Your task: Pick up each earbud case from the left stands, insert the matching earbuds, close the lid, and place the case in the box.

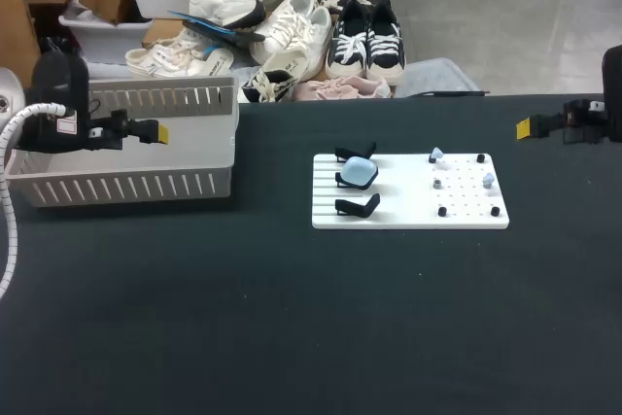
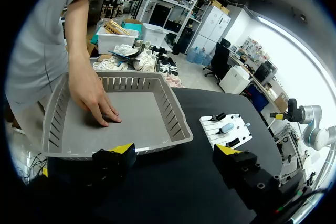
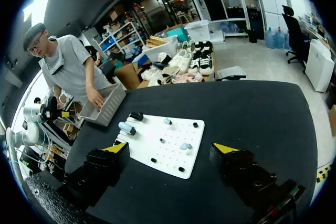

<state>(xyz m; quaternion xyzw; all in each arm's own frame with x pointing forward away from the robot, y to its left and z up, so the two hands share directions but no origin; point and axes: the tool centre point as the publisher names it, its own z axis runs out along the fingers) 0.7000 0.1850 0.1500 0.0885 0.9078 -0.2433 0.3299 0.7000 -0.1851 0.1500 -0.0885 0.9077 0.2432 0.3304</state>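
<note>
A white board (image 1: 408,203) lies mid-table. On its left side stand three black stands; the middle one holds a pale blue earbud case (image 1: 359,174) with its lid down, while the stands at the far end (image 1: 355,153) and the near end (image 1: 358,205) are bare. Two pale blue earbuds (image 1: 436,155) (image 1: 488,180) sit on the pegged right half. My left gripper (image 1: 155,131) hovers open over the grey basket (image 1: 126,185), far left of the board. My right gripper (image 1: 525,126) hangs open off the board's far right. The case (image 2: 227,127) (image 3: 126,128) lies well ahead of both grippers (image 2: 175,150) (image 3: 170,148).
A person's hand (image 2: 97,98) rests flat on the floor of the basket (image 2: 178,124), just ahead of my left gripper. The basket holds nothing else. Black tabletop spreads around the board (image 3: 163,153) and toward the front edge.
</note>
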